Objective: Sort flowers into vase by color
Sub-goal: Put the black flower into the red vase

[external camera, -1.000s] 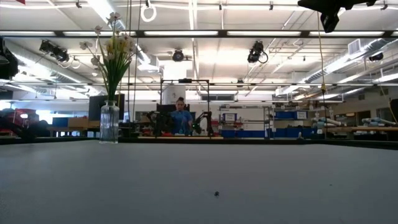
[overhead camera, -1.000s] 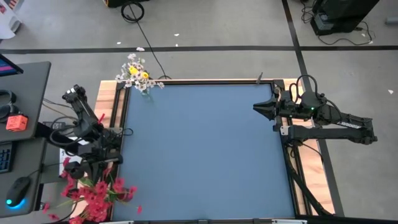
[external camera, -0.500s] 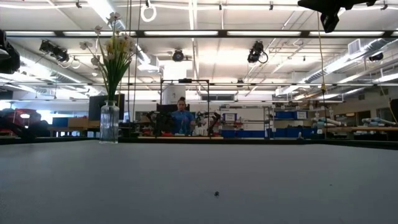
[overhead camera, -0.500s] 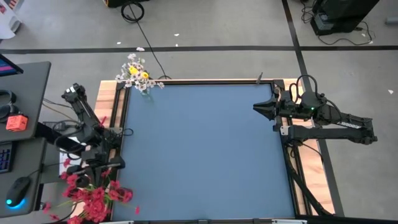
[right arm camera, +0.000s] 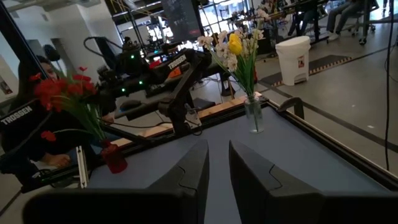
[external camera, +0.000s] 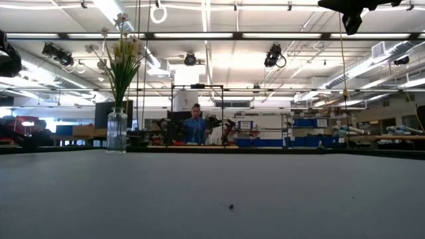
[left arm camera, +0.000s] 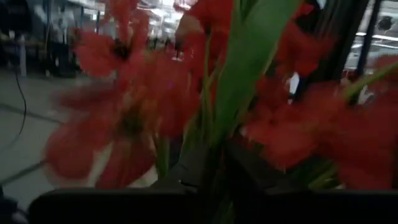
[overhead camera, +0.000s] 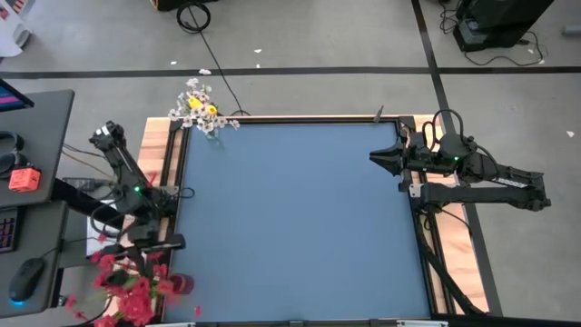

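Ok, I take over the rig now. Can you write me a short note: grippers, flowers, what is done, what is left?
Left gripper: at the near left corner, in among the red flowers.
Right gripper: waits at the right edge, slightly open, empty.
Flowers: the red ones stand in the red vase; white and yellow flowers stand in the clear vase at the far left corner.
Done: no loose flowers show on the mat.
Left: probably only to draw the left arm back.
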Tool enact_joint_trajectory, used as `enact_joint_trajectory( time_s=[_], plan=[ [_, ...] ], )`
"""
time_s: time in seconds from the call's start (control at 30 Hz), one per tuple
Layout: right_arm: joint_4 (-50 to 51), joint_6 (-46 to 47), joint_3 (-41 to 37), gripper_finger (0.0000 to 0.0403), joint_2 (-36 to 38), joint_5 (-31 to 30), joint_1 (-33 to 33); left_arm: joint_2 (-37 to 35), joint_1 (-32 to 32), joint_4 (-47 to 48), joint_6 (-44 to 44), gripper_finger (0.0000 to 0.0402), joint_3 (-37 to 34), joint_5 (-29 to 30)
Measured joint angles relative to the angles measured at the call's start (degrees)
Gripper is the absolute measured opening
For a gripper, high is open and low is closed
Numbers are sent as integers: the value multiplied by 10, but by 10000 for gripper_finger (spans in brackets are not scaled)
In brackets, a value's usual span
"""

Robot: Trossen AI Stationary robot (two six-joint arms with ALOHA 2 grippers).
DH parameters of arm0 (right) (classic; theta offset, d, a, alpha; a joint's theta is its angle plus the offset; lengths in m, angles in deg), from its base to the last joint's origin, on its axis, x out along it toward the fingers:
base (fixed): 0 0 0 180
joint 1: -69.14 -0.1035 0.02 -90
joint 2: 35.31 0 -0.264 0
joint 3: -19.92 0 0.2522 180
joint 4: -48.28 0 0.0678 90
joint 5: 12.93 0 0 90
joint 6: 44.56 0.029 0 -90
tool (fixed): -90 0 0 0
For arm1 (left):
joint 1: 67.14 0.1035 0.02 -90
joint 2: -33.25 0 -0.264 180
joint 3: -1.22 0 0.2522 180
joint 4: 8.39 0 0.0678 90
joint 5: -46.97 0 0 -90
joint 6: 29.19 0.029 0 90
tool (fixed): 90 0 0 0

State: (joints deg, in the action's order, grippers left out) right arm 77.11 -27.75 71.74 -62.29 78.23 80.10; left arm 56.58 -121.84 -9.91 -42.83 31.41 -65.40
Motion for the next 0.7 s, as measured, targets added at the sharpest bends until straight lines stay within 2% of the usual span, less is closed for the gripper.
enact_joint_trajectory(
  time_s=[0.33,0.7],
  plan=[
    [0,0,0,73,0,0,0,0,0,15,-8,102,0,0],
    [0,0,0,73,0,0,0,-1,0,154,8,107,81,9]
  ],
)
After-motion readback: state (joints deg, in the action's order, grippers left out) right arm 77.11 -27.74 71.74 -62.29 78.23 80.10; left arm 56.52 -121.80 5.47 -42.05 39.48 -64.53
